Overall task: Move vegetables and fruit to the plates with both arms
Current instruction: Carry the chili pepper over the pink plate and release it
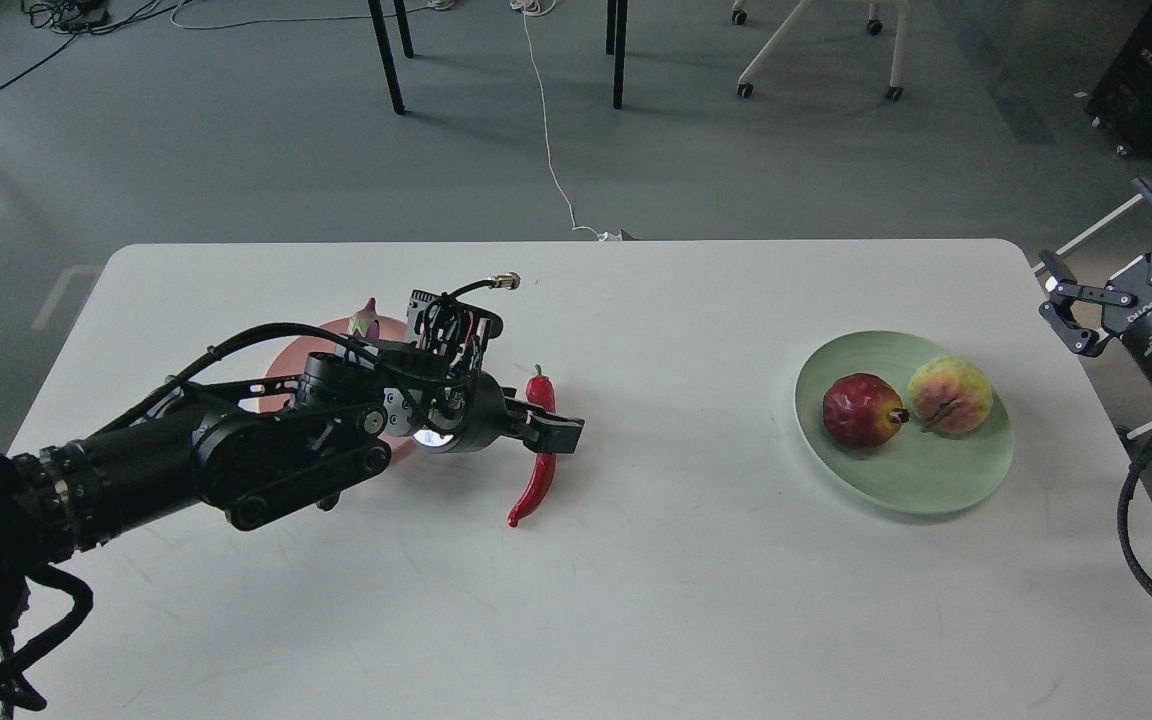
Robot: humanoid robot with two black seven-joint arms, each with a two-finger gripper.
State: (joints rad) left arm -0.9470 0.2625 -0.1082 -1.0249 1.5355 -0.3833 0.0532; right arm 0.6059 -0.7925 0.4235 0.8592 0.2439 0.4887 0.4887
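Observation:
My left gripper (552, 436) reaches across the pink plate (281, 372) and sits over the middle of the red chili pepper (534, 490), which lies on the table. Its fingers merge into one dark block, so I cannot tell how they stand. The arm hides most of the eggplant; only its pale cap (366, 318) shows at the plate's far rim. The pomegranate (861, 410) and the yellow-green fruit (951, 393) lie side by side on the mint green plate (921, 485). My right gripper (1101, 235) is open and empty, off the table's right edge.
The white table (696, 600) has bare surface between the two plates and along the front. Beyond its far edge are chair and table legs (619, 55) and a white cable (548, 150) on the grey floor.

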